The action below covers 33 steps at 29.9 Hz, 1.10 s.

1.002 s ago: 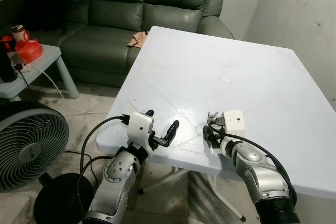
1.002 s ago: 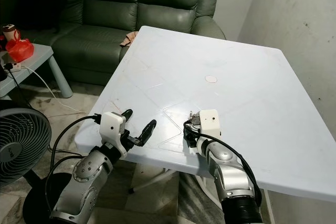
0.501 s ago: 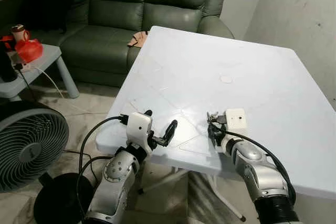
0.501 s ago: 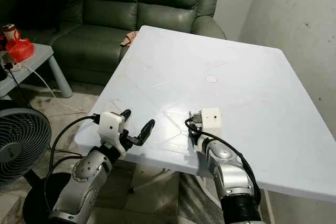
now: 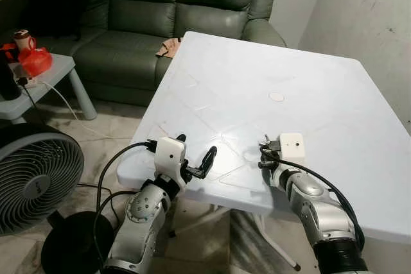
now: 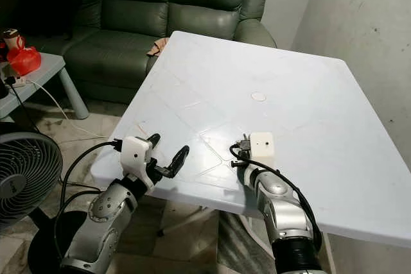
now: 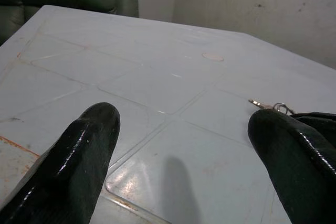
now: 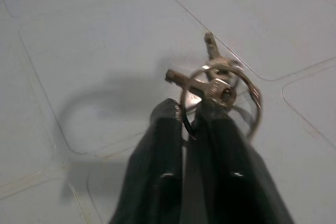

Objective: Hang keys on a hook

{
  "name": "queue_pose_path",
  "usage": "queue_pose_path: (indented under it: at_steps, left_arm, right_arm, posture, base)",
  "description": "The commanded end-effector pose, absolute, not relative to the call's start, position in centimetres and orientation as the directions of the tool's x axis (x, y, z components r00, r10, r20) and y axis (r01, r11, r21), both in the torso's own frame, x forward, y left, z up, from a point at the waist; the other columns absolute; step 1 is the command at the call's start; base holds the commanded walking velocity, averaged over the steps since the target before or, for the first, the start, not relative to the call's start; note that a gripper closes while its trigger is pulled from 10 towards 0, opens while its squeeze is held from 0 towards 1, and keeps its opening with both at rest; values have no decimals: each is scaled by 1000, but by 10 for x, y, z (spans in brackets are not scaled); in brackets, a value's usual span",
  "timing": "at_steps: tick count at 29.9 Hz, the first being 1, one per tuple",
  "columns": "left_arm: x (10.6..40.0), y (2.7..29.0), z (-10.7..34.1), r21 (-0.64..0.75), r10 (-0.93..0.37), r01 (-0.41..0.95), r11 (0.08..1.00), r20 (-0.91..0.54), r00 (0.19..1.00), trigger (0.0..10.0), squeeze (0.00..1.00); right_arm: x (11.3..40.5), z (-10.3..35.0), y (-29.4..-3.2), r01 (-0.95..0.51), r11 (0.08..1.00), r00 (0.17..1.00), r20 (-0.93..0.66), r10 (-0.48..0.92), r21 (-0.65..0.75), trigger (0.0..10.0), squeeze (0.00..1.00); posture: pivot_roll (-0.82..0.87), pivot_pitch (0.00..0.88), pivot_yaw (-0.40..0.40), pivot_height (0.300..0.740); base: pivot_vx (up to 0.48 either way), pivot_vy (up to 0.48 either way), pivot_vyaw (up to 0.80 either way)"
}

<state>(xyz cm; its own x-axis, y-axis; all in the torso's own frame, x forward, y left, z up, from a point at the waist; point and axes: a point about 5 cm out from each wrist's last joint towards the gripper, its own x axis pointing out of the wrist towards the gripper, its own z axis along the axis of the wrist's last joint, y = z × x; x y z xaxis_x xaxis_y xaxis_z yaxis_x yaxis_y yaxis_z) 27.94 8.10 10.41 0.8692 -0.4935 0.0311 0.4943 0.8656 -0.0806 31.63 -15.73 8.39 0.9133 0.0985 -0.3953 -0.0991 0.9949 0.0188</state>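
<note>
A bunch of silver keys (image 8: 218, 80) on a ring hangs from the tips of my right gripper (image 8: 190, 113), whose two black fingers are shut on the ring. The keys are just above the white table (image 5: 257, 88); from the left wrist they appear as keys (image 7: 270, 106) low over the tabletop. That right gripper (image 5: 263, 152) is over the table's near part, right of centre. My left gripper (image 5: 196, 157) stands open at the table's near edge, nothing between its fingers (image 7: 86, 145).
A green leather sofa (image 5: 148, 17) stands behind the table. A floor fan (image 5: 35, 174) and a small grey side table (image 5: 45, 78) with a red bag (image 5: 34, 61) are at the left. A bare wall (image 5: 359, 11) rises on the right.
My right gripper has moved only very slightly to the right over the table with the keys in it. The left arm has stayed in place.
</note>
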Motion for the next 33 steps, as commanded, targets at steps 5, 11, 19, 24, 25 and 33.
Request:
queue_pose_path:
  at_steps: [5,11,19,24,25,33]
  left_arm:
    - [282,78,111,-77,-492,495,865,52,869,10000,0]
    - [282,78,111,-80,-492,495,865,54,869,10000,0]
    - [283,78,112,-81,-483,486,870,58,874,10000,0]
    - [287,81,114,-98,-466,470,877,65,883,10000,0]
    - [287,81,114,-98,-466,470,877,65,883,10000,0]
    - [290,81,117,-107,-457,462,880,71,887,10000,0]
  right_arm:
    - [321,88,-160,-92,995,920,-380,95,24,0,0]
    - [322,91,-161,-100,995,926,-363,103,25,0,0]
    - [326,100,-161,-86,993,946,-305,109,86,0,0]
    - [334,119,-167,-30,945,968,-227,108,324,0,0]
    - [334,119,-167,-30,945,968,-227,108,324,0,0]
    - [345,138,-185,73,725,977,-195,86,685,0,0]
  posture:
    - [24,21,-89,711]
    - [25,15,-88,711]
    - [27,15,-92,711]
    - [28,15,-92,711]
    - [28,15,-92,711]
    - [27,13,-90,711]
  base:
    - [0,0,0]
    - [0,0,0]
    - [0,0,0]
    - [0,0,0]
    - [0,0,0]
    - [0,0,0]
